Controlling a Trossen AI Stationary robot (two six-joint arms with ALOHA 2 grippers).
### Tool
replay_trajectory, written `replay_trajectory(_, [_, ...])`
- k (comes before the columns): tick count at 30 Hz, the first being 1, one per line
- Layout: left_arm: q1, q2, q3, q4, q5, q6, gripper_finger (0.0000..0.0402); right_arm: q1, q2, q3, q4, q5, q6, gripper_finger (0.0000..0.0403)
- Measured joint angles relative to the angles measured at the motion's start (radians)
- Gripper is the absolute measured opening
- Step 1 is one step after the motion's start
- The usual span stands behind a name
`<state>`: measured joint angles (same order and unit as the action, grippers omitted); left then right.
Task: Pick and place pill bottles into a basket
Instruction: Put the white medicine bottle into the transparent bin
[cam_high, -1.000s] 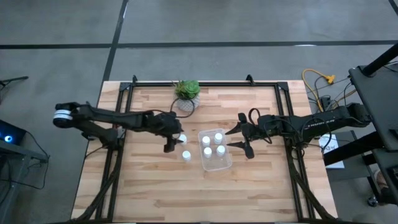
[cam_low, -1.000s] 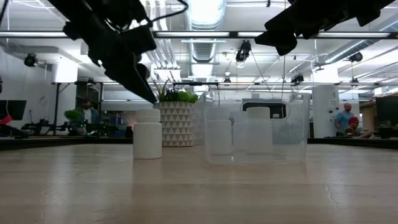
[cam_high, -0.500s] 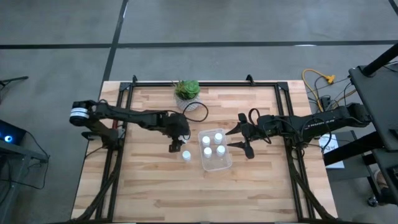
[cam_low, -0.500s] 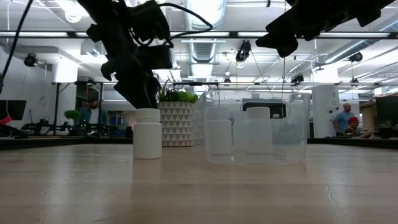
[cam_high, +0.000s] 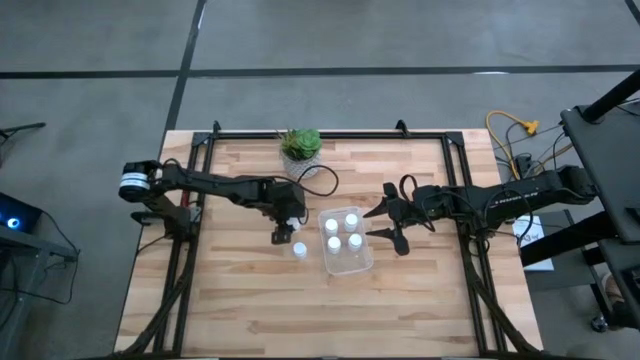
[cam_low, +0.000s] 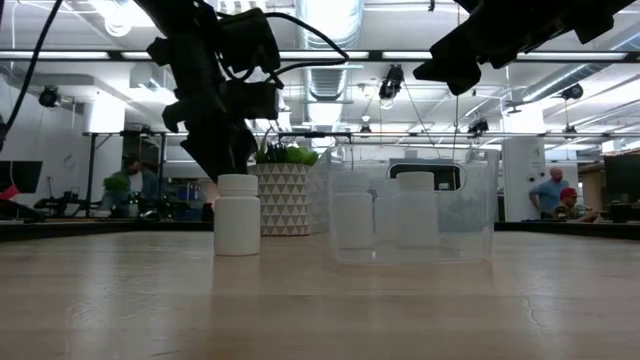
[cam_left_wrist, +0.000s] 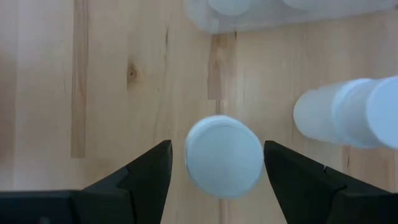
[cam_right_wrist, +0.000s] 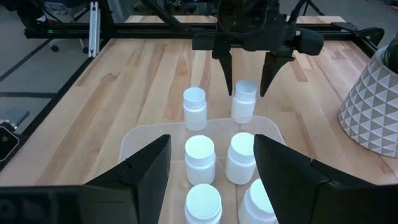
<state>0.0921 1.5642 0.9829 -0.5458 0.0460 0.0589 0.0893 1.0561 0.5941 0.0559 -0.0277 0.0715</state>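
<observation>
While the left gripper (cam_high: 284, 234) hangs directly above one pill bottle (cam_left_wrist: 224, 155), its fingers stand spread on either side of the white cap and clear of it. We note a second loose bottle (cam_high: 299, 249) just beside it, on the side toward the table's near edge. Both stand upright just off the basket's (cam_high: 362, 262) left wall, around the table's (cam_high: 250, 310) middle. Four bottles (cam_right_wrist: 200, 153) sit upright inside the basket (clear tub, rounded corners). The right gripper (cam_high: 386, 225) waits just off the basket's right wall, raised, with its fingers spread and empty. Bare wood lies open toward the near edge and both near corners. A potted plant (cam_high: 300, 150) stands by the far edge.
</observation>
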Motion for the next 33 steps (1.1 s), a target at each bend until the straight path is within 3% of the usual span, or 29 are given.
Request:
replay_trajectory(17, [0.000, 0.000, -0.005, 0.005, 0.000, -0.004, 0.0232, 0.000, 0.000, 0.000, 0.001, 0.000, -0.003, 0.0219])
replay_trajectory(25, [0.004, 0.000, -0.002, 0.006, 0.000, 0.000, 0.0143, 0.000, 0.000, 0.000, 0.001, 0.000, -0.004, 0.0219])
replay_trajectory(33, [0.006, 0.000, 0.073, -0.119, 0.000, 0.007, 0.0141, 0.000, 0.000, 0.000, 0.001, 0.000, -0.004, 0.0219])
